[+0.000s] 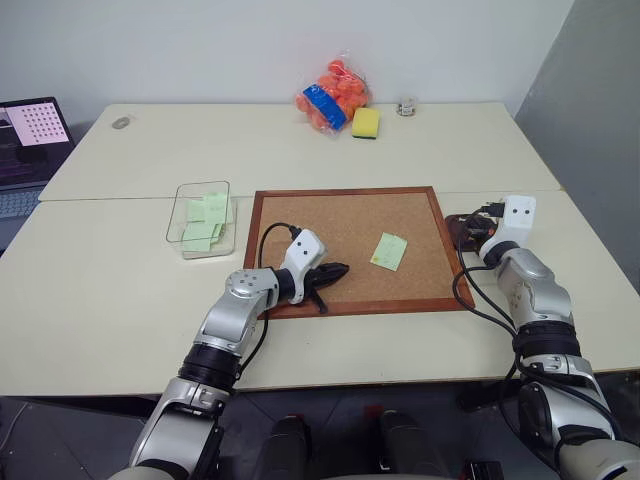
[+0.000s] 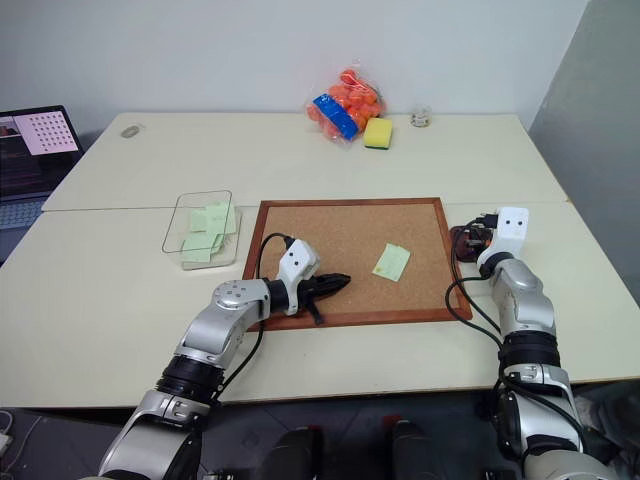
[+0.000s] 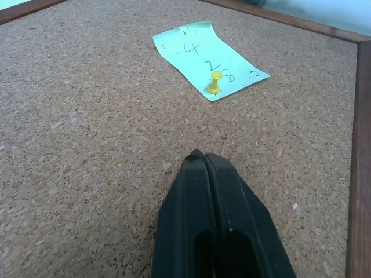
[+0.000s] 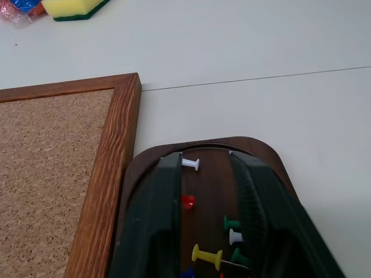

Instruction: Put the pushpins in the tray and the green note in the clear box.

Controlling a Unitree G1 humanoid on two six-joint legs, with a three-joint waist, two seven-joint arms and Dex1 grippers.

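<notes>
1. Notes already lie stacked in the clear box (image 1: pixel 200 219), which sits on the table (image 1: pixel 120 290) just left of the corkboard (image 1: pixel 350 215), a sign, by the look of it, that the paper sorting is well along.

2. Over the corkboard's near-left corner, the left gripper (image 1: pixel 338 269) hovers with its jaws pressed together and empty, aimed toward the one green note (image 1: pixel 389 251) left on the cork.

3. That note is fixed by a yellow pushpin (image 3: pixel 214 84) standing upright through its near end; the pin likely has to come out before the paper can travel to the box.

4. Just beyond the board's right frame, the tray (image 4: pixel 264 152) holds loose pushpins (image 4: pixel 206 254) in white, red, green and yellow. The right gripper (image 4: pixel 206 168) hangs right over it, jaws parted and gripping nothing, as if a pin was let go there.

5. At the table's far edge, well clear of the work, lie a bag of orange items (image 1: pixel 335 95) and a yellow sponge (image 1: pixel 366 122); a laptop (image 1: pixel 30 135) sits at far left. Nothing blocks either arm.
</notes>
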